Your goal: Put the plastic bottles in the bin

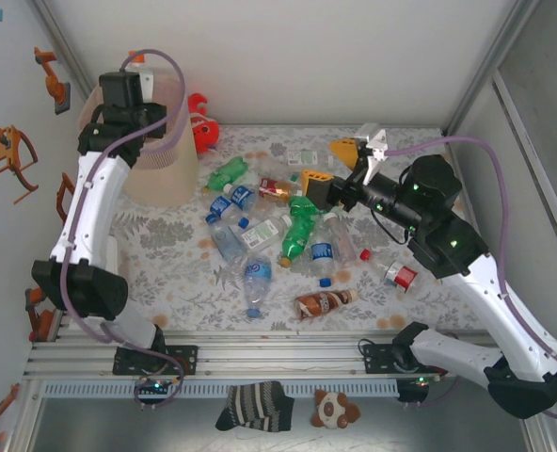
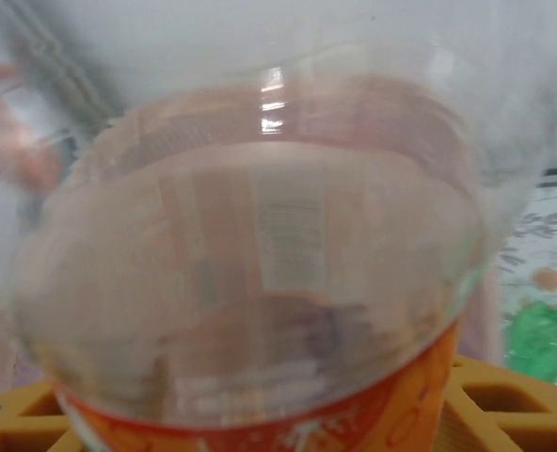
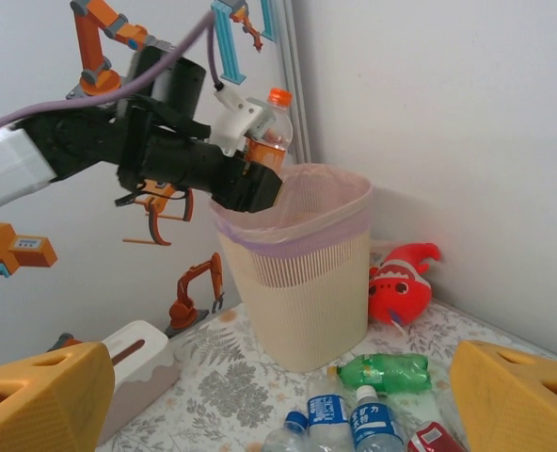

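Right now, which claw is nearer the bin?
Left. The left claw holds an orange-capped bottle just above the bin at its rim. The right claw hangs open over the scattered bottles, well apart from the bin.

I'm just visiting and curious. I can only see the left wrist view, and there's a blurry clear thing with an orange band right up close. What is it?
Observer: A clear bottle with an orange cap, clamped in the left gripper.
Operator: Where is it being held?
Observer: Above the open top of the pale-pink bin; it has not been dropped in yet.
Operator: What about the other arm?
Observer: The right gripper hangs open and empty over the loose bottles on the table.
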